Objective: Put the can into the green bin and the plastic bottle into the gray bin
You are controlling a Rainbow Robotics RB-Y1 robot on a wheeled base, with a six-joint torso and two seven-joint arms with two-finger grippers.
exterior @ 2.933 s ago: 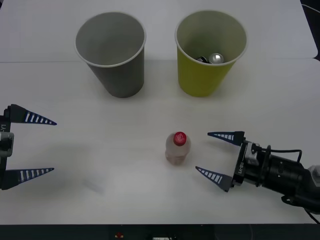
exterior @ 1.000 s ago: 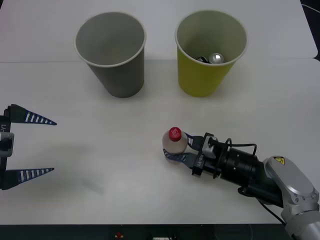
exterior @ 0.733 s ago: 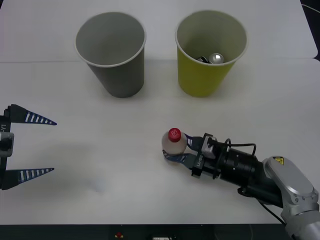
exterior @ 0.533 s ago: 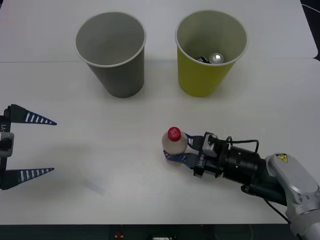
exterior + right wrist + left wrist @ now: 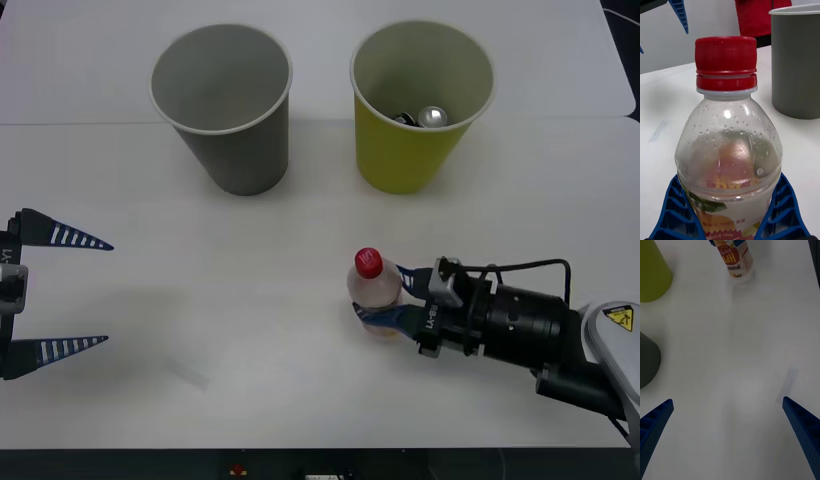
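The plastic bottle, clear with a red cap, is held tilted just above the table's front centre-right. My right gripper is shut on its upper body, one blue finger on each side of it. In the right wrist view the bottle is close up, with ribbed fingers pressed against its label. The gray bin stands at the back left and the green bin at the back right. The can lies inside the green bin. My left gripper waits open at the far left.
In the left wrist view the bottle is far ahead, with the green bin and gray bin along one side. Bare white table lies between the two arms. The gray bin rises behind the bottle.
My right gripper went in from open beside the bottle to shut on it. It has now carried the bottle a little to the right. The left arm has not moved.
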